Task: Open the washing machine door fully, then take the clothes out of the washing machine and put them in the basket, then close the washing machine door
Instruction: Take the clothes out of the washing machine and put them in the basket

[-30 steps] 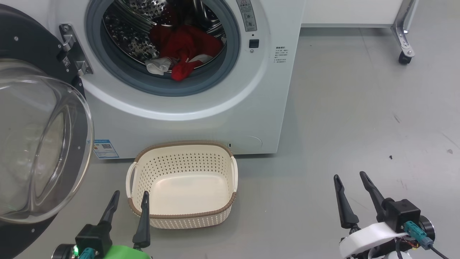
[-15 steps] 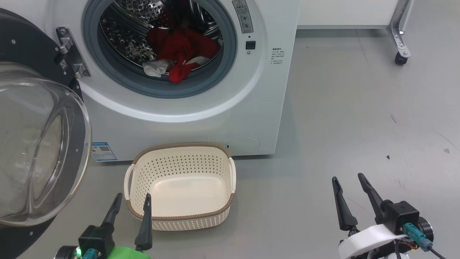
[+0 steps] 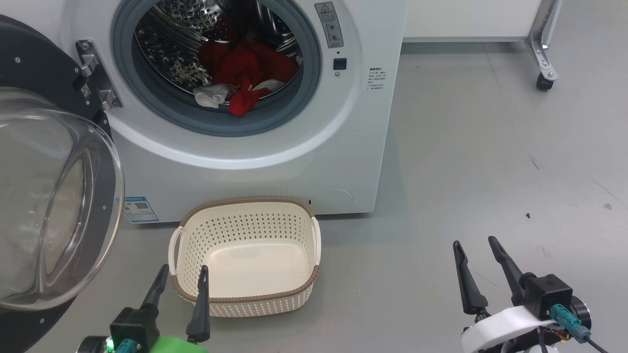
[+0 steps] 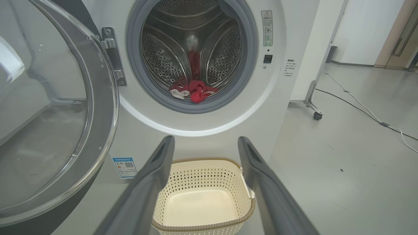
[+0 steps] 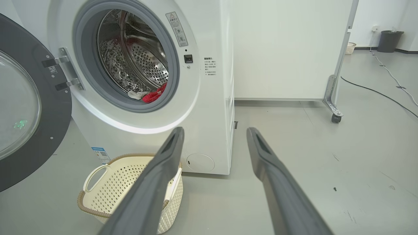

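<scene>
Looking through the head view first, you have the left tool and the right tool both spread wide and holding nothing. The clothes lie inside the washing machine, well ahead of and above the left tool, at the front lip of the drum. The basket sits just beyond that tool's tips, with nothing in it. The door stands swung out on that tool's left.

Expect the fabric to be light, limp and likely to trail or snag on the grey seal. Pinch a bunched fold near the front, deep enough that it won't slip.

In the left wrist view the heap shows straight ahead between the fingers, above the basket. In the right wrist view it lies ahead and to the left, half hidden by the seal.

Count one red heap (you cannot tell how many garments are in it), one small white cloth, one basket, one door and two tools.
</scene>
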